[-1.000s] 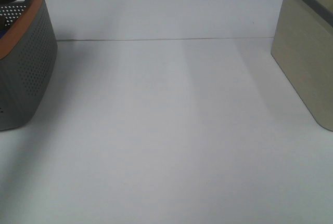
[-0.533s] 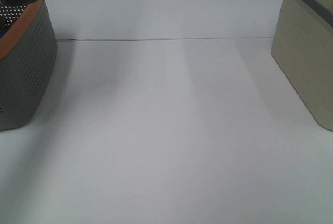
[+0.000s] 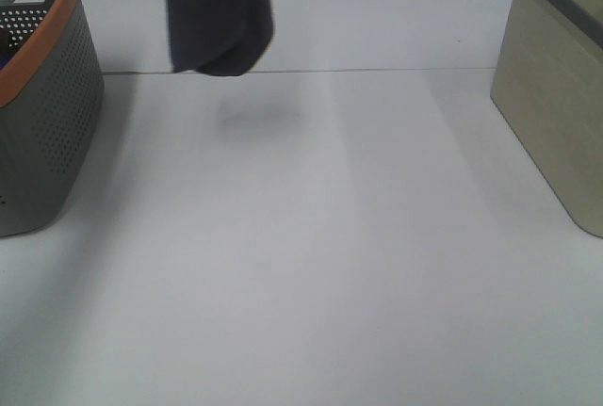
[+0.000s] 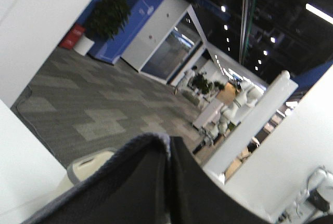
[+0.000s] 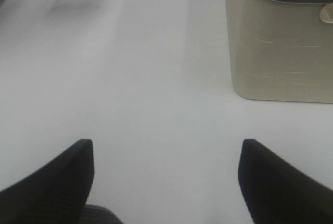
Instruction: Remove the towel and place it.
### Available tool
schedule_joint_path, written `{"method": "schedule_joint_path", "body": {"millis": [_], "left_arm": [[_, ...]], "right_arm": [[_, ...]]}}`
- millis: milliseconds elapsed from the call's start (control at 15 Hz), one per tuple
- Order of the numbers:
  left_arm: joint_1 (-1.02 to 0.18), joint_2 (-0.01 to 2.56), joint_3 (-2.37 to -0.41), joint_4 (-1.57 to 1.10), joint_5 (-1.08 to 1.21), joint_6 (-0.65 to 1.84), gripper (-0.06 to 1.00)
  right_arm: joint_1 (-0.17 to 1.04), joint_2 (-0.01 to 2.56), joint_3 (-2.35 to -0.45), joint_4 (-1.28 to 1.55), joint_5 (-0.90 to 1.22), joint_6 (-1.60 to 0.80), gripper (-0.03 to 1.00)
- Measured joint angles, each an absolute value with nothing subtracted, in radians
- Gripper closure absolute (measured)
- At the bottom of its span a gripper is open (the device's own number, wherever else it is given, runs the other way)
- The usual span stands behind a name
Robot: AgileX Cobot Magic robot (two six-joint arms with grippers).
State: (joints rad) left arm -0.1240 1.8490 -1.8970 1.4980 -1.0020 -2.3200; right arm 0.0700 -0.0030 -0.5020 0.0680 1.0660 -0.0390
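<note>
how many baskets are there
2. A grey perforated basket with an orange rim at the left edge, a beige basket with a grey rim at the right. Others may be out of frame.

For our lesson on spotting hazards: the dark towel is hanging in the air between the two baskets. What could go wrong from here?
1. The towel hangs from a grip above the high view's edge, so its firmness cannot be judged; it might slip and fall onto the table.
2. Its lower end hangs low; if carried toward the beige basket, it could catch on the rim.
3. The right gripper stands open near that basket and might get in the way.
</note>
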Motion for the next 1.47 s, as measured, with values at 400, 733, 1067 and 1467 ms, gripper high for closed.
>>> {"method": "schedule_joint_path", "body": {"millis": [400, 733, 1067, 1467], "left_arm": [[-0.125, 1.868, -1.897, 1.746, -1.160, -2.417, 0.94], [-0.125, 1.924, -1.897, 1.752, -1.223, -2.448, 0.94], [-0.142, 1.930, -1.897, 1.759, -1.172, -2.454, 0.94], [-0.197, 1.930, -1.752, 1.758, -1.034, -2.332, 0.94]], "right_arm": [[0.070, -0.001, -0.502, 0.068, 1.066, -0.039, 0.21], [0.070, 0.085, -0.502, 0.126, 1.061, -0.039, 0.21], [0.070, 0.244, -0.522, 0.300, 0.834, -0.209, 0.22], [0.070, 0.547, -0.522, 0.823, 0.517, -0.785, 0.23]]}}
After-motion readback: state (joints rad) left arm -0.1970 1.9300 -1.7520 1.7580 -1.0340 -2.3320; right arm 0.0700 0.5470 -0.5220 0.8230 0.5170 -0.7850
